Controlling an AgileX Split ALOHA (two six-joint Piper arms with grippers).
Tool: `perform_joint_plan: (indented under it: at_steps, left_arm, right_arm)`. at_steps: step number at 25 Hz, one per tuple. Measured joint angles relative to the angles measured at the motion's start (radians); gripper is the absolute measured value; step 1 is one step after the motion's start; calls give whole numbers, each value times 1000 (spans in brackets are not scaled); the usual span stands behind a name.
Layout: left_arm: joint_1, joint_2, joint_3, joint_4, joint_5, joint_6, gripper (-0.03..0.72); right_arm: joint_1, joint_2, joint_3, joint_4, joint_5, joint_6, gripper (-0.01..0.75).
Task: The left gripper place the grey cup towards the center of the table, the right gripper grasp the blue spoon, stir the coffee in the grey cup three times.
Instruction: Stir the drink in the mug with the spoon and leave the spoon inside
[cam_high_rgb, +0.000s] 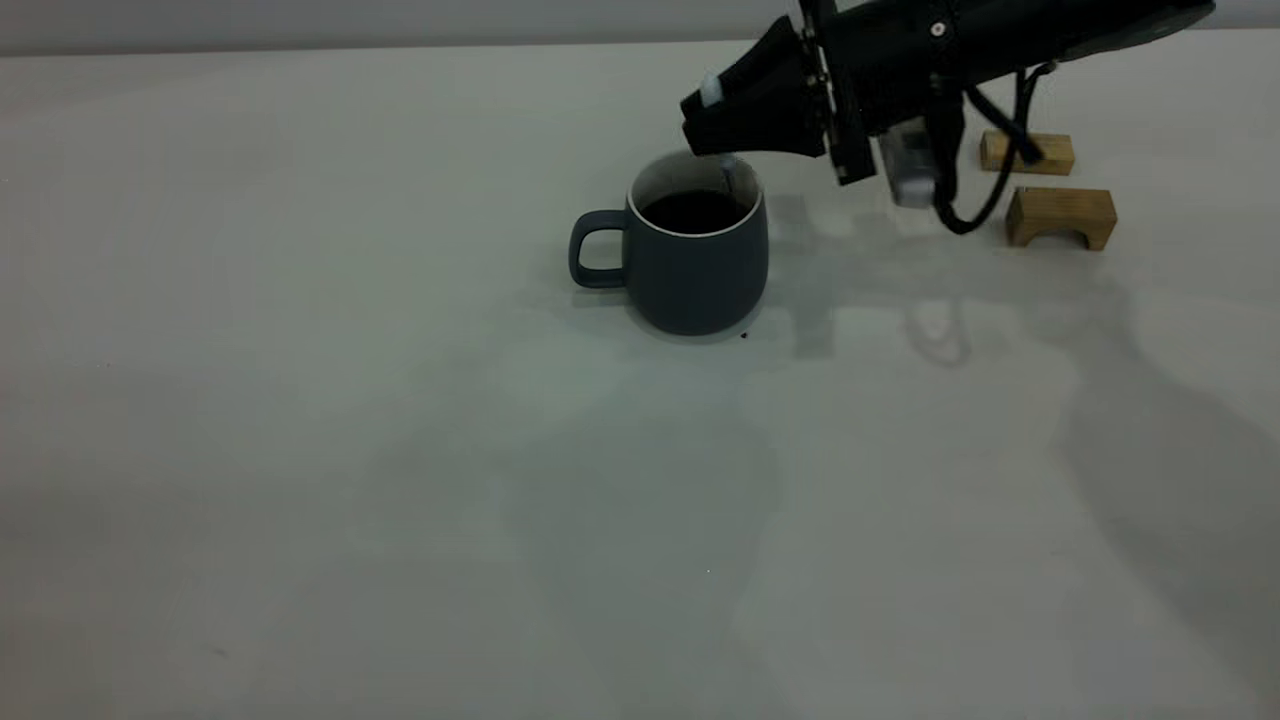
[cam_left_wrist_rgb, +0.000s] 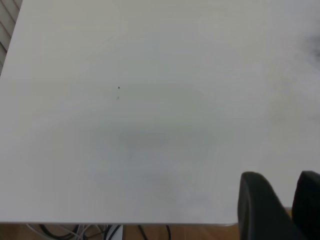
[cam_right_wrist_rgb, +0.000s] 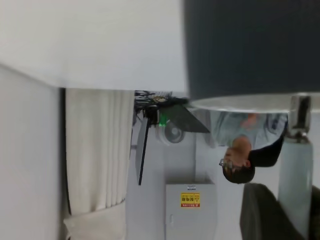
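Observation:
The grey cup (cam_high_rgb: 695, 265) stands upright near the middle of the table (cam_high_rgb: 400, 450), its handle pointing left, with dark coffee (cam_high_rgb: 693, 210) inside. My right gripper (cam_high_rgb: 705, 125) hovers just above the cup's far right rim, shut on the blue spoon (cam_high_rgb: 711, 90). The spoon's metal neck (cam_high_rgb: 728, 175) reaches down inside the cup. In the right wrist view the pale spoon handle (cam_right_wrist_rgb: 297, 180) sits between the right gripper (cam_right_wrist_rgb: 295, 205) jaws, next to the cup wall (cam_right_wrist_rgb: 250, 45). The left gripper (cam_left_wrist_rgb: 281, 176) is open and empty over bare table (cam_left_wrist_rgb: 125, 125), outside the exterior view.
Two small wooden blocks (cam_high_rgb: 1027, 152) (cam_high_rgb: 1062, 215) lie at the back right, under the right arm. A dark speck (cam_high_rgb: 744, 335) marks the table by the cup's base. A person (cam_right_wrist_rgb: 245, 150) is beyond the table. Cables (cam_left_wrist_rgb: 75, 231) hang below the table edge.

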Motion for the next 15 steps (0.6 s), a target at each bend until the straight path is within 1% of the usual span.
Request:
perform_joint_plan:
  at_steps: [4, 7, 11, 15]
  left_arm:
    - [0, 0, 0, 0, 0, 0, 238]
    - [0, 0, 0, 0, 0, 0, 238]
    - [0, 0, 0, 0, 0, 0, 238]
    - [0, 0, 0, 0, 0, 0, 238]
  right_arm:
    - [13, 0, 0, -29, 26, 106, 128]
    - [45, 0, 0, -17, 27, 123, 128]
    - [88, 0, 0, 40, -20, 95, 128]
    - [100, 0, 0, 113, -82, 30, 128]
